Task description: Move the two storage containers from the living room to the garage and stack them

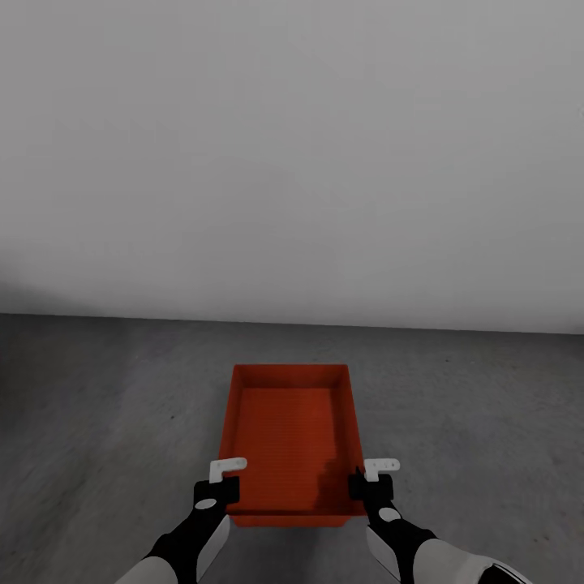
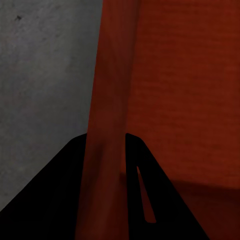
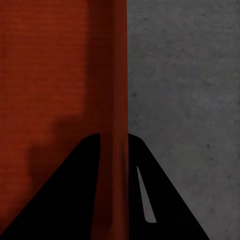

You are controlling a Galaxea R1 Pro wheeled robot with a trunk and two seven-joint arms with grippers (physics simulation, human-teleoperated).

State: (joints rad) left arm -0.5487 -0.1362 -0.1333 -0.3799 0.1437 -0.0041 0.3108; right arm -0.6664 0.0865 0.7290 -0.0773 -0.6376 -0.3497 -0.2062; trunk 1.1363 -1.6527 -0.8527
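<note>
Container: storage container (image 1: 290, 438) lower centre, over grey floor (image 1: 97, 405).
Left gripper (image 1: 219, 487): clamped on its left wall.
Right gripper (image 1: 370, 485): clamped on its right wall.

A plain pale grey wall (image 1: 292, 154) stands straight ahead and takes up the whole upper half of the head view, smooth and unmarked from side to side. It darkens a little towards its lower left, and a soft band of shadow runs along its foot where it comes down to the ground. The light on it is even, with no sharp edges or patches.
</note>
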